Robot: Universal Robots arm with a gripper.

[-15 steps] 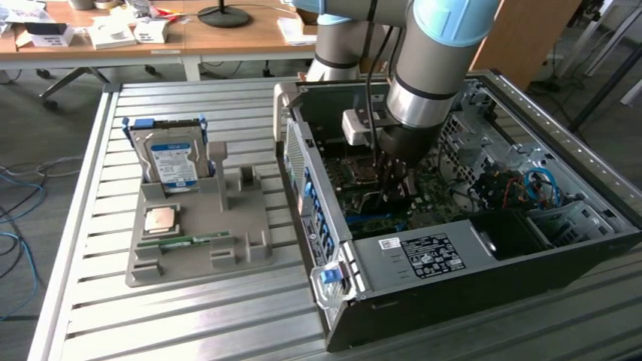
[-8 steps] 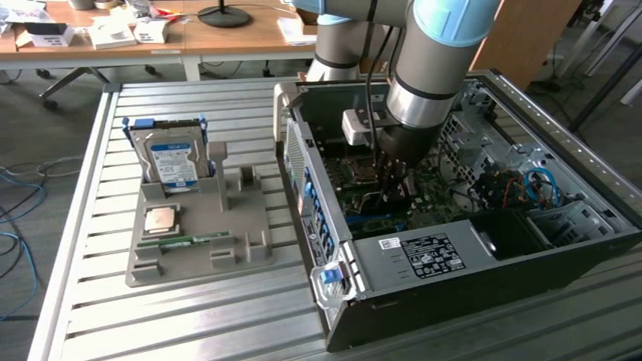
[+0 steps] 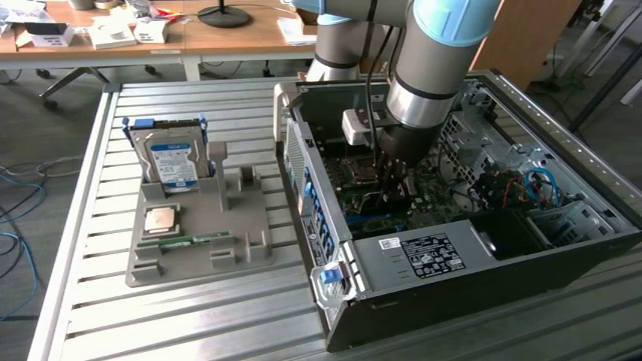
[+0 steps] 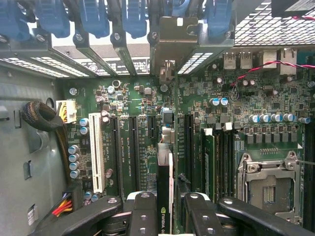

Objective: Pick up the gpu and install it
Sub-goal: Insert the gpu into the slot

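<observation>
The gripper [image 4: 166,209] is clamped on the gpu [image 4: 164,172], holding it edge-on above the motherboard [image 4: 123,98], likely so its connector meets a slot. In the exterior view, the hard drive [image 3: 173,162] stands at nine o'clock from the case [image 3: 401,316].

gpu [image 4: 164,184] held edge-on in gripper [image 4: 165,216] over motherboard [image 4: 236,123].
Card runs along the black expansion slots [image 4: 133,147], silver bracket [image 4: 172,37] at the rear wall [image 4: 29,66]; white slot [image 4: 97,152] one side, empty CPU socket [image 4: 269,187] the other.

Slatted metal table [image 3: 101,316], cluttered wooden desks [image 3: 251,37] behind, grey floor [image 3: 45,124] with loose blue cables [image 3: 18,197]
</observation>
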